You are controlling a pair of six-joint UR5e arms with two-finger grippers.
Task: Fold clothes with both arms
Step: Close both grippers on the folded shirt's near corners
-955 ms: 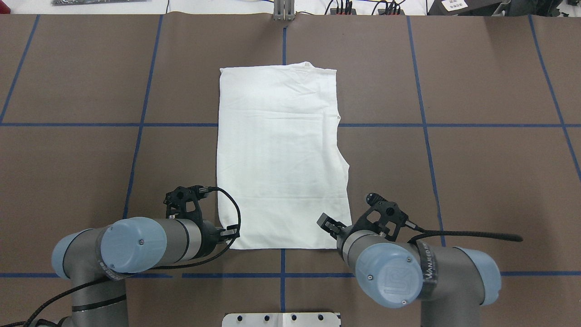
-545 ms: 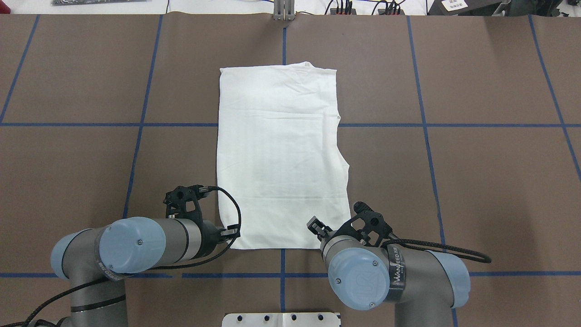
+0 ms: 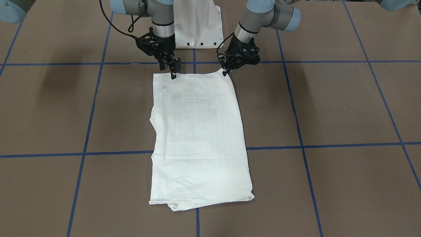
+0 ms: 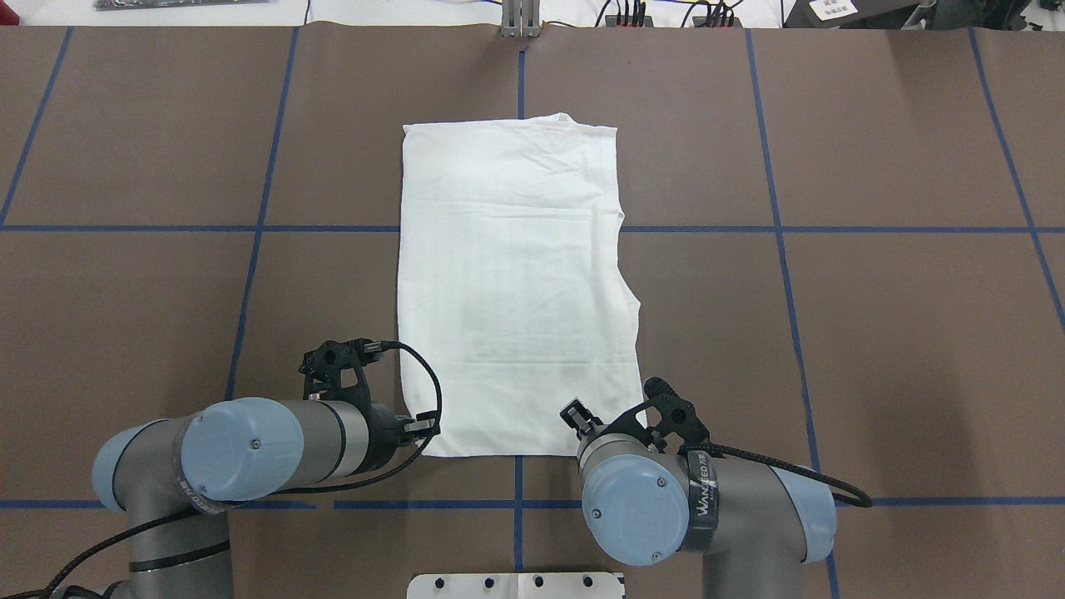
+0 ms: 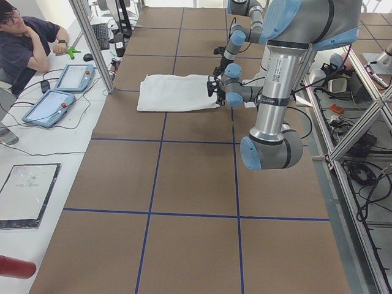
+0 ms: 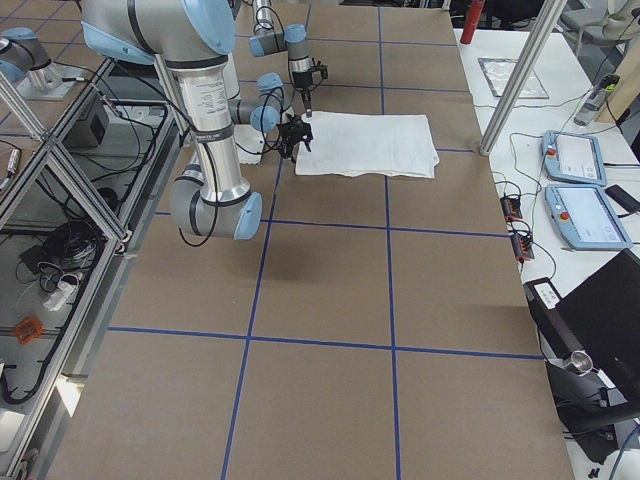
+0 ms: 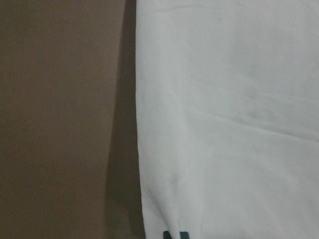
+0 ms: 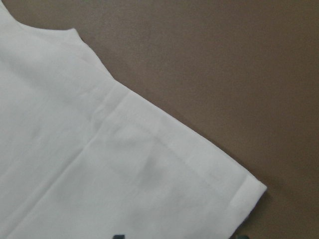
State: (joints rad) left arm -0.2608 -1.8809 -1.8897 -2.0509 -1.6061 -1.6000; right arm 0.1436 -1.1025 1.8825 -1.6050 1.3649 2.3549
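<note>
Exterior front-facing: white T-shirt (image 3: 197,131) folded to a long rectangle, flat mid-table (image 3: 329,108). Left gripper (image 3: 225,71) at a hem corner by the robot, fingers pressed together pinching cloth. Right gripper (image 3: 174,70) spread, just inboard of the other corner

A robotics lab: teach pendants (image 6: 578,160), aluminium framing (image 6: 518,80), tape-gridded worktable (image 4: 125,333).

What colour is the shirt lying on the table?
The shirt is white, shown best in the overhead exterior view.
</note>
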